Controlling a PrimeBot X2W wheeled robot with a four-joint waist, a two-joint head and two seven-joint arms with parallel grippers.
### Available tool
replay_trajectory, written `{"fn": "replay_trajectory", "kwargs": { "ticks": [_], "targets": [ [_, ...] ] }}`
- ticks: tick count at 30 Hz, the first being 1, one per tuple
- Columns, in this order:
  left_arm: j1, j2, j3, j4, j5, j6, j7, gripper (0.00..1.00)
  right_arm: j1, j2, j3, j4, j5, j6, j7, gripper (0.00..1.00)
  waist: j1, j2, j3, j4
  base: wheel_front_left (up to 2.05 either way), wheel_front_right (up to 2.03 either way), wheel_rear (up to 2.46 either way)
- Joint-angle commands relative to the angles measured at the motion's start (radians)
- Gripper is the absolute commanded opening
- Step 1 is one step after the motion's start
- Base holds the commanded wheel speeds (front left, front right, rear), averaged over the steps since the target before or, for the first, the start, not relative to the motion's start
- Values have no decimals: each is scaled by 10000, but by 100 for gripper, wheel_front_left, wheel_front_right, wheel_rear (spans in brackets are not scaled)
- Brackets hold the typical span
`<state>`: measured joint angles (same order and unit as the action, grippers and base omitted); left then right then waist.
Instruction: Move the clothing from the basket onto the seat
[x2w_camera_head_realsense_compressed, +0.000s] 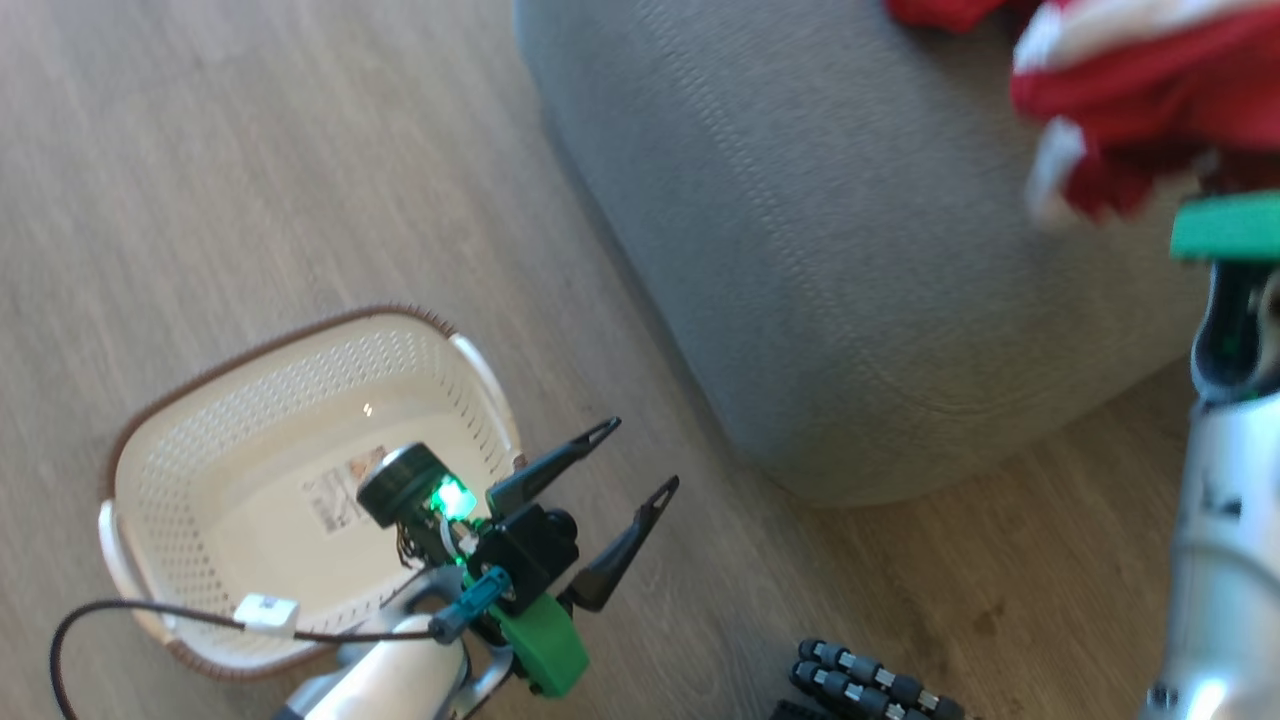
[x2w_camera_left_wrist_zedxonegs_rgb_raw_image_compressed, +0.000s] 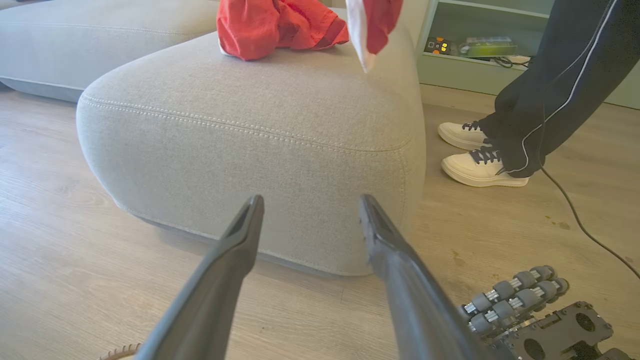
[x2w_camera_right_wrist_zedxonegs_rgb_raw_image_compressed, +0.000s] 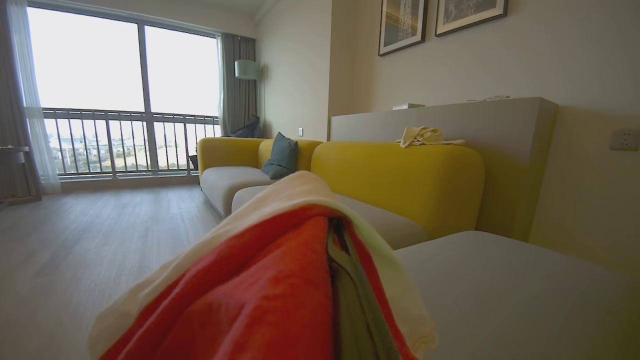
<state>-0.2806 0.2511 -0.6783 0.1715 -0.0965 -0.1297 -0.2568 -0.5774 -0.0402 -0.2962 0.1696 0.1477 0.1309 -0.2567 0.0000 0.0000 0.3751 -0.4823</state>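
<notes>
Wood floor (x2w_camera_head_realsense_compressed: 200, 150), basket (x2w_camera_head_realsense_compressed: 180, 450) on it, grey seat (x2w_camera_head_realsense_compressed: 800, 250), red clothing (x2w_camera_left_wrist_zedxonegs_rgb_raw_image_compressed: 260, 27) atop

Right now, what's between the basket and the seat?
Bare wood floor lies between the basket and the seat, seen in the head view; the open left end effector hovers over that strip.

There are one plain red garment (x2w_camera_left_wrist_zedxonegs_rgb_raw_image_compressed: 260, 25), one white-trimmed red garment (x2w_camera_left_wrist_zedxonegs_rgb_raw_image_compressed: 382, 17), one cream perforated basket (x2w_camera_head_realsense_compressed: 180, 450), several grey seat cushions (x2w_camera_left_wrist_zedxonegs_rgb_raw_image_compressed: 250, 150), two white sneakers (x2w_camera_left_wrist_zedxonegs_rgb_raw_image_compressed: 480, 167) and two framed pictures (x2w_camera_right_wrist_zedxonegs_rgb_raw_image_compressed: 402, 25).
</notes>
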Motion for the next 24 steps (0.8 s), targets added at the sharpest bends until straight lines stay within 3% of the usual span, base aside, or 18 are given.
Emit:
{"fn": "replay_trajectory", "kwargs": {
  "ticks": [1, 12, 24],
  "targets": [
    [-357, 142, 190, -358, 54, -10, -49, 100, -643, -100, 141, -168, -260, -2, -51, 0, 0, 0, 297, 315, 0, 0, 0],
    [-917, 422, -42, -447, 139, -10, -49, 100, -3883, -789, -15, 1700, -1003, -2, -51, 0, 0, 0, 1057, 1028, 0, 0, 0],
    [-1144, 531, -125, -510, 162, -10, -49, 100, -6898, -2555, -835, 5043, -2658, -2, -51, 0, 0, 0, 1835, 1694, 0, 0, 0]
  ]
}}
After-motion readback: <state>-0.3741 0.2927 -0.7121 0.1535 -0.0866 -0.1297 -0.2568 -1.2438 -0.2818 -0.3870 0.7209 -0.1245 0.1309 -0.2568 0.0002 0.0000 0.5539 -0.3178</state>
